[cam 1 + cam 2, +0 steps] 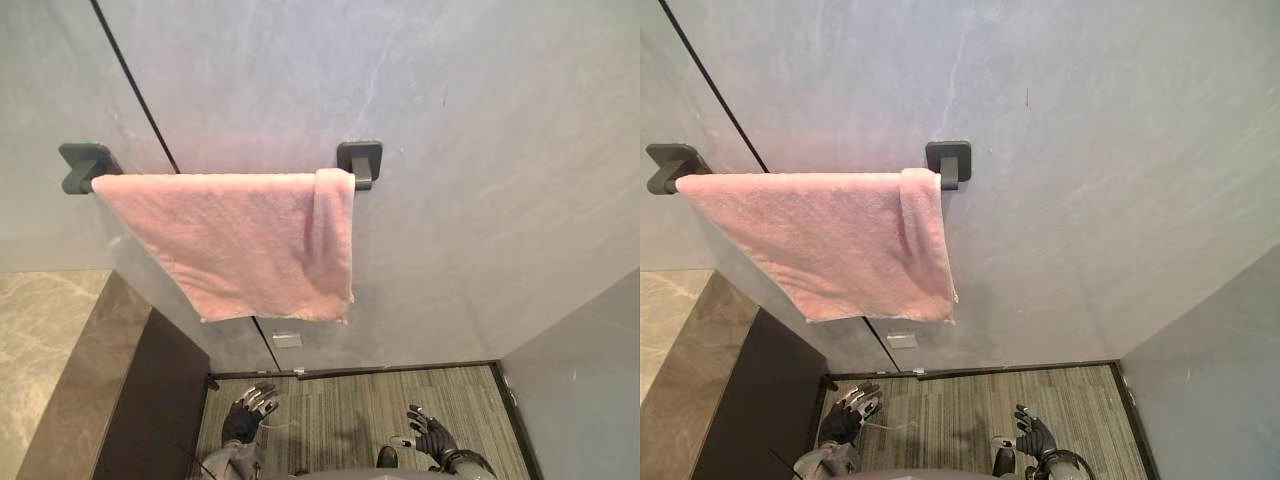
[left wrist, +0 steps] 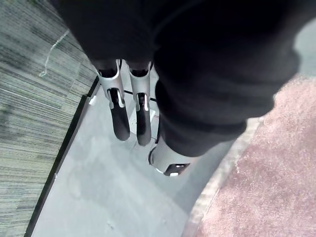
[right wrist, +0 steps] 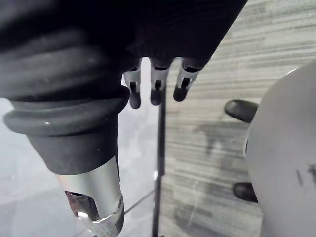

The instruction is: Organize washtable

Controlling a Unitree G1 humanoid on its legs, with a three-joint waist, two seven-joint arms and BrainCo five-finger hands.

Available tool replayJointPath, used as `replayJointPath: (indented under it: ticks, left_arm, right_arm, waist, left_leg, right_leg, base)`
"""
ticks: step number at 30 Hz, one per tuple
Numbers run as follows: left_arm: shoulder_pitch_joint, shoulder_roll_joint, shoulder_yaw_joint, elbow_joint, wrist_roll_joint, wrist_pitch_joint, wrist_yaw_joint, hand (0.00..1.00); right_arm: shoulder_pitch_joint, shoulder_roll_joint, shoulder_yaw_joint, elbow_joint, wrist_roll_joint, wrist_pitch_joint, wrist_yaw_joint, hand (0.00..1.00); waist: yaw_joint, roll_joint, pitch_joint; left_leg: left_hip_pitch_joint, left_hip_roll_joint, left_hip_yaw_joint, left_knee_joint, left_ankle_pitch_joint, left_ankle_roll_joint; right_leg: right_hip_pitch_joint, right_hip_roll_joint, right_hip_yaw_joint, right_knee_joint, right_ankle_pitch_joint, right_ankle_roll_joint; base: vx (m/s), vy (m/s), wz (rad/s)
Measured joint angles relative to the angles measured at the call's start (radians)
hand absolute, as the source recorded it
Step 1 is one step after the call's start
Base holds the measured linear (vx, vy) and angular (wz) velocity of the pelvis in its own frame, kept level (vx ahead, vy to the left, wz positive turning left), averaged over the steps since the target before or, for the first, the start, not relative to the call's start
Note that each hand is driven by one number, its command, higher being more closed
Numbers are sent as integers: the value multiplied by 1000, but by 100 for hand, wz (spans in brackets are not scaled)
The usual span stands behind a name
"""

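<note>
A pink towel (image 1: 235, 240) hangs over a dark wall bar (image 1: 360, 162) on the grey wall, its right end folded over itself. In the left wrist view the pink towel (image 2: 276, 168) shows beyond the hand, apart from it. Lower than the towel's bar, well above the floor, my left hand (image 1: 247, 412) hangs with straight fingers (image 2: 121, 113) and holds nothing. My right hand (image 1: 432, 436) is low at the right, its fingers (image 3: 155, 89) also straight and empty, over the carpet.
The marble washtable top (image 1: 40, 330) lies at the left, with a dark cabinet side (image 1: 150, 400) below it. Striped grey carpet (image 1: 350, 405) covers the floor between that cabinet and a grey wall (image 1: 590, 380) at the right. A small white plate (image 1: 287, 340) sits low on the wall.
</note>
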Motion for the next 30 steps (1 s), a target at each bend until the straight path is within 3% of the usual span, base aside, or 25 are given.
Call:
replayJointPath:
  ticks: [7,8,19,26,29,30]
  left_arm:
    - [-4,8,3,-32,0,3,0,100]
    - [-4,8,2,-32,0,3,0,0]
    - [-8,7,9,-1,14,2,38,0]
    - [-44,7,76,217,93,9,86,0]
    - [-91,4,80,273,128,10,107,0]
    - [-115,-4,78,282,131,9,121,0]
  right_arm:
    - [-9,26,-7,7,-8,10,-4,0]
    - [-10,25,-7,7,-8,10,-4,0]
    - [-29,25,-9,45,-8,16,-15,0]
    - [-90,21,-22,164,-18,22,-29,0]
    - [-137,16,-54,171,-36,23,-60,0]
    - [-166,15,-59,172,-38,23,-81,0]
  waist:
    - [-2,-3,-1]
    - [-2,-3,-1]
    - [-4,-8,-3]
    - [0,-4,5]
    - [5,-6,27]
    - [6,-4,30]
  left_leg:
    - [0,-3,-4,0,-1,1]
    - [0,-3,-4,1,-1,1]
    - [-9,-2,-7,3,-1,1]
    - [-93,5,-49,126,-46,7]
    - [-158,-9,-96,122,-10,7]
    - [-216,-10,-134,129,20,-13]
  right_leg:
    - [1,-4,-6,0,0,1]
    - [1,-4,-6,0,0,1]
    - [1,-4,-9,0,-1,1]
    - [-3,-7,-39,4,-1,2]
    - [-42,-16,-98,5,11,-9]
    - [-93,-18,-130,38,8,-21]
  base:
    - [7,5,1]
    - [-30,-14,0]
    - [-25,-8,1]
    - [-22,-4,18]
    - [-110,-35,56]
    - [-162,-66,87]
